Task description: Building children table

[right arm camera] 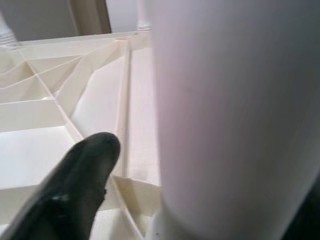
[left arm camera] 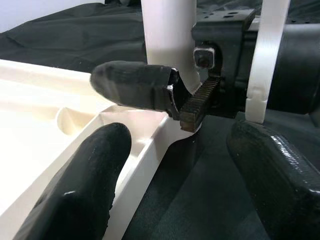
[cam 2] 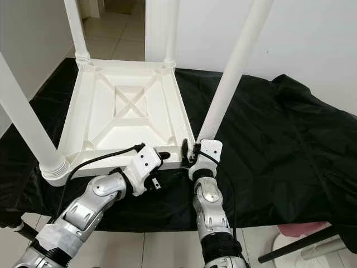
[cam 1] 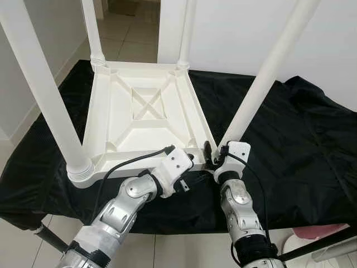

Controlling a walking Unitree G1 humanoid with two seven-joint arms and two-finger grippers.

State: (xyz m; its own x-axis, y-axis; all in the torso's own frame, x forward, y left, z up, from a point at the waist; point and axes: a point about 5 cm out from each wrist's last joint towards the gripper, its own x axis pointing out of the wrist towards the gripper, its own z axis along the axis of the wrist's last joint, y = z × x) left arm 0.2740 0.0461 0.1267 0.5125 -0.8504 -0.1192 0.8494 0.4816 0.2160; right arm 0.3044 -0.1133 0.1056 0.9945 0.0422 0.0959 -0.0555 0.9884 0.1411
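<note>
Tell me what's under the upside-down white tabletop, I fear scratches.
A black cloth lies under the tabletop, spreading beyond every edge but the far one. Whatever supports the cloth is covered.

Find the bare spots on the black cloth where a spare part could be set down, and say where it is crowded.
Free: the black cloth right of the near-right leg, out to its rumpled edge. Also the strip left of the tabletop. Crowded: the near corner, where the left gripper and right gripper meet at that leg's base.

Black cloth (cam 1: 290,145) spread over a low surface on a tiled floor (cam 1: 125,39), white children's table (cam 1: 142,120) lying upside down on its left part, legs pointing up
</note>
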